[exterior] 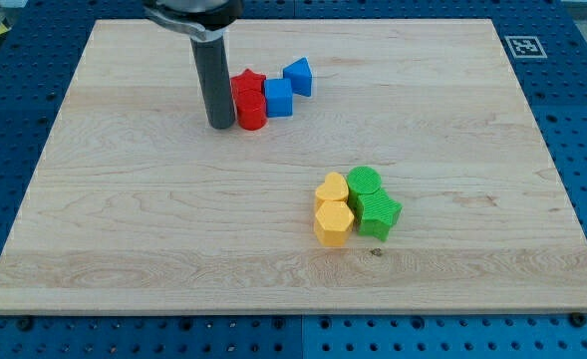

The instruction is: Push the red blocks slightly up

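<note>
So my tip (220, 126) is parked right against the left side of the red cylinder (251, 114), with the red star (247, 84) touching just above it and two blue blocks (278, 98) (299, 76) crowding their right, all near the desk (124, 219) top edge. No gripper here, just the bare rod, so nothing to spread or pinch. I'd swing below the cylinder first, then nudge gently upward; pushing from here probably just shoves them into the blues.
</note>
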